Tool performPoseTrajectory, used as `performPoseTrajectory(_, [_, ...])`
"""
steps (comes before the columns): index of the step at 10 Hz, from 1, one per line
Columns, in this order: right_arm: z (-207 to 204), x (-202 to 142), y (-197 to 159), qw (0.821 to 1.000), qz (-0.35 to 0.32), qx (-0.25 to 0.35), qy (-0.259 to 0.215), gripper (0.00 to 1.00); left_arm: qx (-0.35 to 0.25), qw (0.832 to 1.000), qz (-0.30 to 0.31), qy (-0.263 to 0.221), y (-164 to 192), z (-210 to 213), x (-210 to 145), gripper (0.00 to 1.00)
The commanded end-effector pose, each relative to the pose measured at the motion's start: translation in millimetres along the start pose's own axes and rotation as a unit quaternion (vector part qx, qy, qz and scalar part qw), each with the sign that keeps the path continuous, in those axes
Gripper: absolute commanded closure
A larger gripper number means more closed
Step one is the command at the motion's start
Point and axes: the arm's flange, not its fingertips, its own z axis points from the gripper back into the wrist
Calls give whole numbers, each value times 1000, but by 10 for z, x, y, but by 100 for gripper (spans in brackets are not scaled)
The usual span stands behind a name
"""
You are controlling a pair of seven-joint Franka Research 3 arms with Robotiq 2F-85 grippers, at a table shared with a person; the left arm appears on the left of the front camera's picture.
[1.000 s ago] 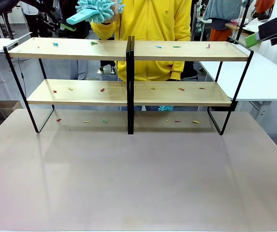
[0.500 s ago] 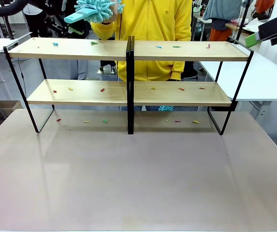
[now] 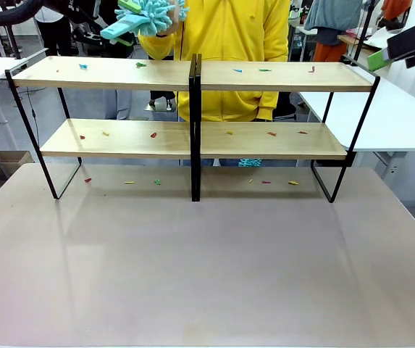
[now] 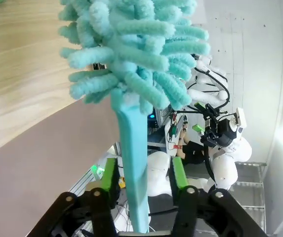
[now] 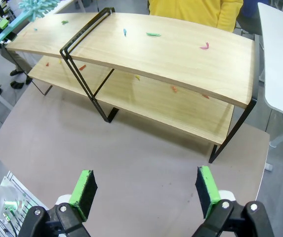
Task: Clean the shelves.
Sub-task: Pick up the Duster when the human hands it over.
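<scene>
Since a second ago your left gripper (image 4: 142, 165) has moved in on the fluffy teal duster (image 3: 149, 14) above the left end of the two-tier light-wood, black-framed shelves (image 3: 279, 78). Its fingers straddle the handle, not clamped. The shelves stand far back on the grey-brown bench (image 3: 207, 268). Your right gripper (image 5: 145, 178) hangs wide open off their right end. Small coloured scraps (image 3: 153, 135) dot the boards.

Shelves (image 3: 265, 76) at the far side of the tabletop (image 3: 207, 268), person (image 3: 229, 29) behind, duster (image 3: 145, 14) above their left half
</scene>
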Motion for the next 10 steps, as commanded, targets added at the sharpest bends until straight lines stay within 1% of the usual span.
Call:
performPoseTrajectory(1, [4, 4, -11, 1000, -2, 1, -1, 0, -7, 1000, -18, -8, 21, -52, -109, 100])
performPoseTrajectory(5, [4, 4, -11, 1000, -2, 1, -1, 0, -14, 999, -36, -17, 3, -37, -139, 100])
performPoseTrajectory(7, [4, 4, -11, 1000, -2, 1, -1, 0, -18, 999, -44, -25, -5, 132, -236, 100])
performPoseTrajectory(8, [4, 4, -11, 1000, -2, 1, -1, 0, -21, 998, -62, -27, -16, 355, -407, 100])
performPoseTrajectory(9, [4, 4, -11, 1000, -2, 1, -1, 0, 1, 997, -78, -25, 5, 672, -705, 100])
performPoseTrajectory(10, [4, 4, -11, 1000, -2, 1, -1, 0, 31, 995, -100, 3, 123, 1097, -1136, 100])
